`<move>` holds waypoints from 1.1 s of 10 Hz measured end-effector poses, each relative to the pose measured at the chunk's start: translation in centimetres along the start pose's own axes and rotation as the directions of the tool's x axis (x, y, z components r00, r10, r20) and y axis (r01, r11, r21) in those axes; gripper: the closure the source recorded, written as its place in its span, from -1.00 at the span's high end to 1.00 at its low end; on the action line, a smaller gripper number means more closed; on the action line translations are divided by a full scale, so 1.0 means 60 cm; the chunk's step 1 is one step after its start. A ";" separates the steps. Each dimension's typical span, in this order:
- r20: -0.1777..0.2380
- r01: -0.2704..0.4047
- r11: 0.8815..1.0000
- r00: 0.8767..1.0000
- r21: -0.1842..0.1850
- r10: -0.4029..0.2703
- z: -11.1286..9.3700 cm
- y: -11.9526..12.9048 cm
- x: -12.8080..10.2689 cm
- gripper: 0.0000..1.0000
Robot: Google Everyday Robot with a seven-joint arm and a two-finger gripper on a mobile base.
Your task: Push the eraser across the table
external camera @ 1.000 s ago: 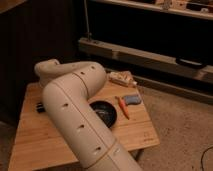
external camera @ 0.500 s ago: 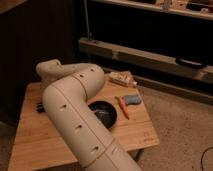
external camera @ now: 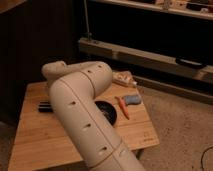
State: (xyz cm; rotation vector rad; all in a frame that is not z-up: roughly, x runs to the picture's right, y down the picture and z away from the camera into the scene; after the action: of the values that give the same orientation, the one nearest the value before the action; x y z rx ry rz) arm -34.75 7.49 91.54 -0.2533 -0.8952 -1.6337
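The eraser (external camera: 44, 106), a small black block with a thin pale stripe, lies on the left part of the wooden table (external camera: 35, 140). It sits just left of my cream arm (external camera: 80, 107), which partly covers it. The arm folds across the middle of the table, with its elbow (external camera: 54, 71) above the eraser. My gripper is hidden behind the arm and does not show.
A round black bowl (external camera: 108, 111) sits mid-table, half hidden by the arm. A light-blue-handled tool (external camera: 131, 99) with an orange part (external camera: 123, 108) lies to its right. A pale packet (external camera: 123, 77) lies at the far right corner. A dark shelf unit (external camera: 150, 50) stands behind the table.
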 end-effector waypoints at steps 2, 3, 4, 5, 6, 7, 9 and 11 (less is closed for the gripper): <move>0.033 0.039 0.999 0.999 -0.010 -0.038 0.006 -0.022 -0.027 -1.00; 0.042 0.058 0.998 0.997 -0.012 -0.057 0.007 -0.033 -0.034 -1.00; 0.049 0.072 0.997 0.996 -0.011 -0.071 0.007 -0.042 -0.039 -1.00; 0.059 0.081 0.997 0.995 -0.010 -0.080 0.006 -0.047 -0.044 -1.00; 0.068 0.085 0.996 0.994 -0.008 -0.084 0.004 -0.048 -0.051 -1.00; 0.080 0.088 0.996 0.993 -0.009 -0.086 0.004 -0.045 -0.061 -1.00; 0.107 0.091 0.996 0.990 -0.016 -0.088 0.006 -0.032 -0.089 -1.00; 0.115 0.092 0.996 0.989 -0.008 -0.091 0.012 -0.029 -0.108 -1.00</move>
State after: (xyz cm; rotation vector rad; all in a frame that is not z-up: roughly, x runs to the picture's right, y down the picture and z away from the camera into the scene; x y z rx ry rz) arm -34.74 12.78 87.39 -0.3216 -0.9958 -1.7239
